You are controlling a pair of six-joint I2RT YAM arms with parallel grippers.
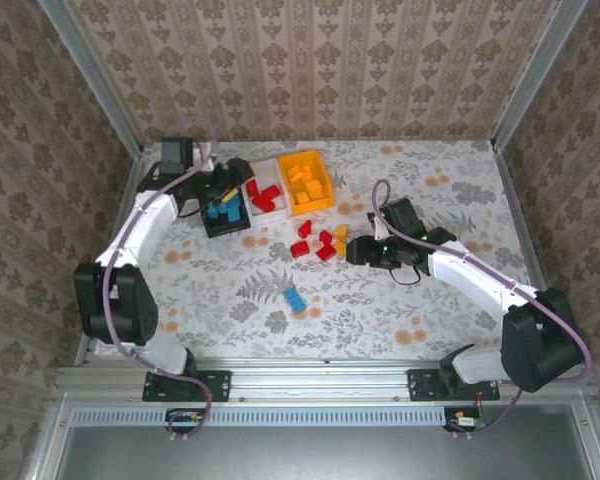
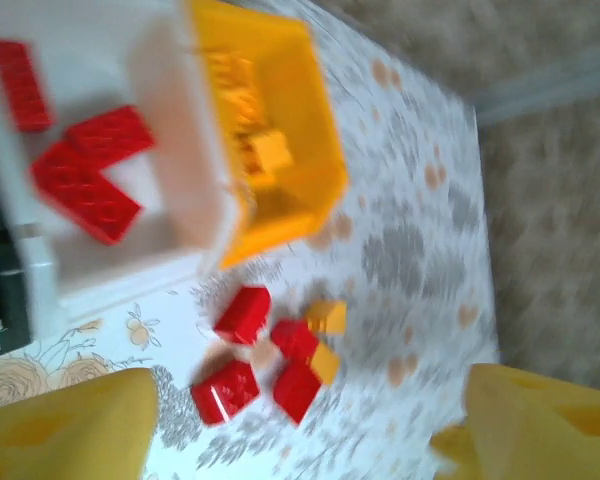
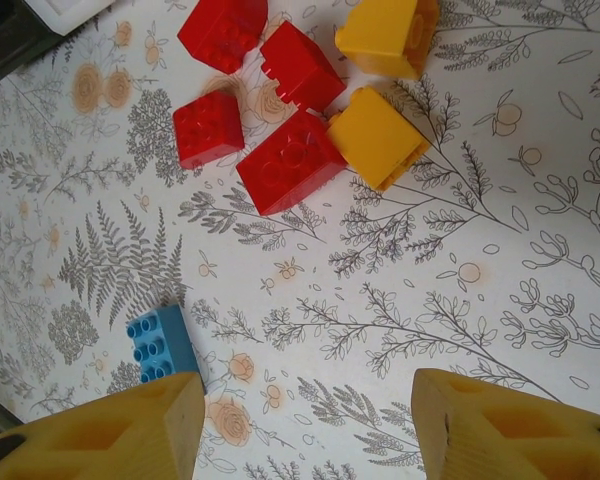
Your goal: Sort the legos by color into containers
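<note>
Smooth, glossy plastic legos [image 3: 290,160]

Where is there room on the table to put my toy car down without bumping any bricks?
The far right corner of the table, past the orange bin, is bare. So is the near patch between the blue brick and the right arm. It is crowded around the pile of red and yellow bricks beside the right gripper.

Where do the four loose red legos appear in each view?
Top external: red legos, picture's centre.
Left wrist: lower centre.
Right wrist: top, left of centre.
Shared landmark: two yellow legos just right of them.
</note>
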